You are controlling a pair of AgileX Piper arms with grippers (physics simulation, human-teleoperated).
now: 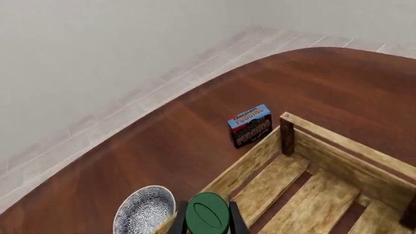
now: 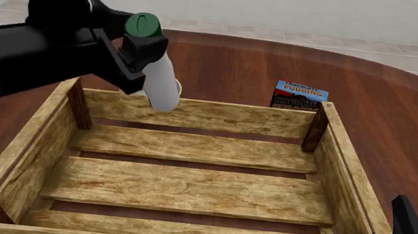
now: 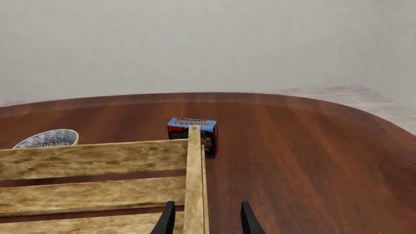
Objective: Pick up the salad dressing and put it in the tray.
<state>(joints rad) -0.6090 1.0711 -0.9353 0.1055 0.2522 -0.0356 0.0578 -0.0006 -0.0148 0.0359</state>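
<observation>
Left end effector [image 2: 142, 47] grips the salad dressing [image 2: 158, 76] in the upper left of the front view, above the far rail of the tray [image 2: 193, 114].

The bottle hangs tilted, its dark green cap up and its white body reaching down toward the tray's far left corner, clear of the slats. In the left wrist view the green cap sits between the dark fingers [image 1: 233, 219], with the patterned bowl [image 1: 144, 210] just beside the tray's outer wall. The pudding box [image 2: 300, 96] stands on the table [image 2: 398, 115] just beyond the tray's far right corner post. The right end effector [image 3: 204, 219] hovers at the lower right of the front view, its fingers apart and beside the tray's near right corner, holding nothing.
</observation>
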